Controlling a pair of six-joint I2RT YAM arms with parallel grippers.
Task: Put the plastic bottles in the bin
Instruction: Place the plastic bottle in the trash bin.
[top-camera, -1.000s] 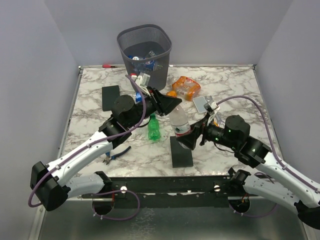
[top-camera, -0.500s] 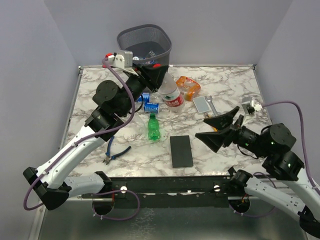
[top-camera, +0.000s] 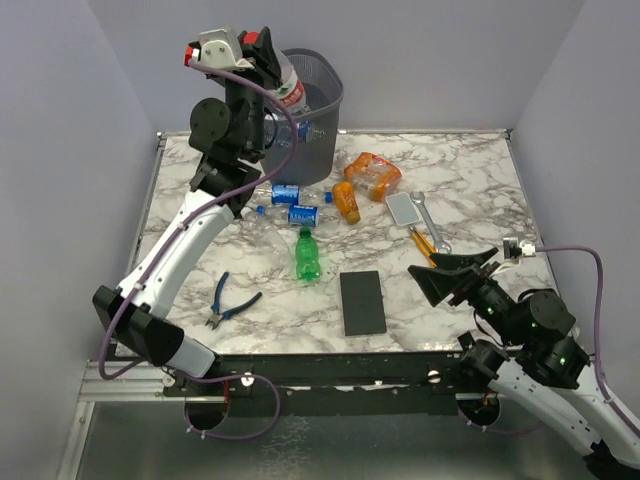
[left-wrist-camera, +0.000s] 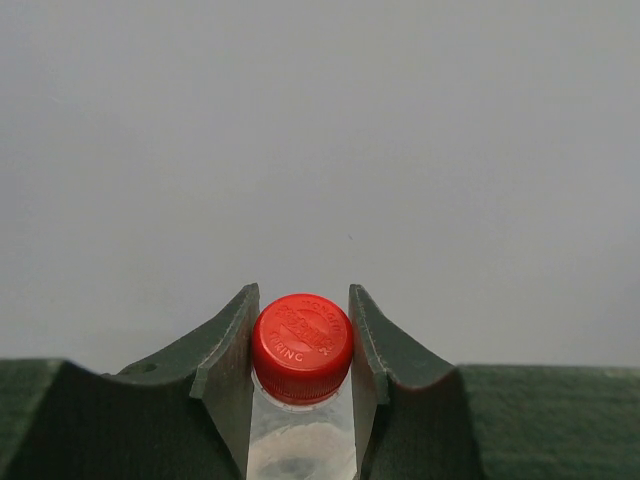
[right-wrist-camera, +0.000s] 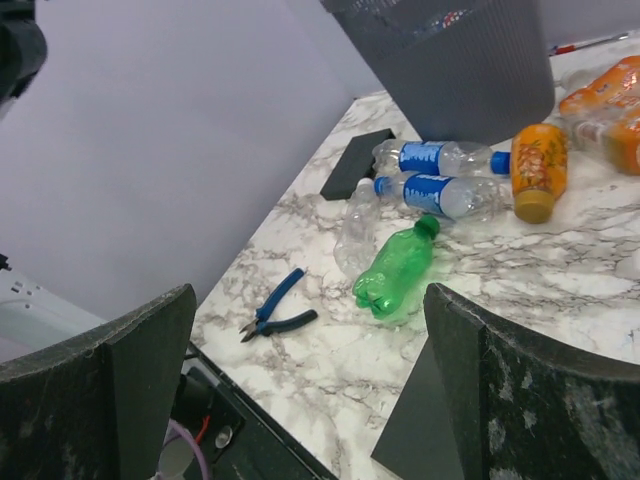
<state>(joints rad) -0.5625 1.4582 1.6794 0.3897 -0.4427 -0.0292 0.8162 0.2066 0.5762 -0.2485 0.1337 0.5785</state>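
My left gripper (top-camera: 268, 52) is raised high at the back left, shut on the neck of a clear bottle with a red label (top-camera: 290, 88). It holds the bottle tilted over the near left rim of the dark mesh bin (top-camera: 318, 112). In the left wrist view its red cap (left-wrist-camera: 302, 340) sits between the fingers (left-wrist-camera: 232, 350). Two blue-label bottles (top-camera: 286, 192) (top-camera: 304, 214), a green bottle (top-camera: 308, 256) and orange bottles (top-camera: 349, 201) (top-camera: 373, 175) lie in front of the bin. My right gripper (top-camera: 447, 276) is open and empty at the front right.
Blue-handled pliers (top-camera: 232, 303) lie front left. A black slab (top-camera: 362, 302) lies in front of the green bottle (right-wrist-camera: 395, 270), and another slab (right-wrist-camera: 358, 163) is left of the bin. A metal hand tool (top-camera: 408, 209) lies right of centre. A crushed clear bottle (right-wrist-camera: 357, 225) lies by the green one.
My left arm has carried the red-label bottle from mid-table up over the bin's rim. My right gripper, already open, drew back to the front right.
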